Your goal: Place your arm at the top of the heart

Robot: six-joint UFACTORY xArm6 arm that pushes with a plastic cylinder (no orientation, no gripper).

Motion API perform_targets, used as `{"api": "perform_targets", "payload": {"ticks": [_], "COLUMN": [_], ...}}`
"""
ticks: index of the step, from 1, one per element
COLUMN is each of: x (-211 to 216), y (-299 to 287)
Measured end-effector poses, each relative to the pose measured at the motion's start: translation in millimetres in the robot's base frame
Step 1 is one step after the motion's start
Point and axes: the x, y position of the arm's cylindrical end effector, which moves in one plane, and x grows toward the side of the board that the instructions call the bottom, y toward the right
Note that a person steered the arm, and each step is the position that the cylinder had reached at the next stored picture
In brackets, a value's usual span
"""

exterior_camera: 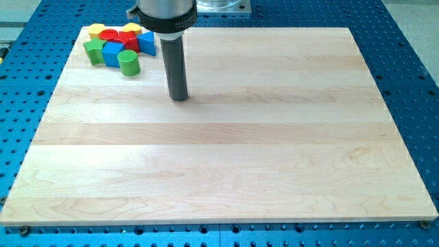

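A tight cluster of small blocks lies at the board's top left corner. It holds two yellow blocks (pixel 96 30) (pixel 132 29), two red blocks (pixel 110 36) (pixel 129 42), a green star-like block (pixel 93 51), a green cylinder (pixel 128 62), a blue cube (pixel 112 54) and a blue block (pixel 147 42). I cannot tell which block is the heart at this size. My dark rod comes down from the view's top. My tip (pixel 179 98) rests on the bare board, to the right of and below the cluster, apart from every block. The nearest block is the green cylinder.
The wooden board (pixel 233 158) lies on a blue perforated table (pixel 411 68). The arm's round metal mount (pixel 167 14) hangs over the board's top edge, just right of the cluster.
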Motion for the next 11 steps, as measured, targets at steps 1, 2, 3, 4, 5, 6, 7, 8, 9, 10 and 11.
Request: {"api": "perform_targets", "payload": {"ticks": [1,2,3,4,5,6,7,8,9,10,11], "x": [-1.6,-3.7,-3.7,-6.3,-12.6,-98.6,-175.9,-202.2,-203.0,-202.4,-202.2], "y": [0.0,0.0,0.0,0.2,10.8,19.7,19.7,-16.6,-91.7,-123.8,-147.5]}}
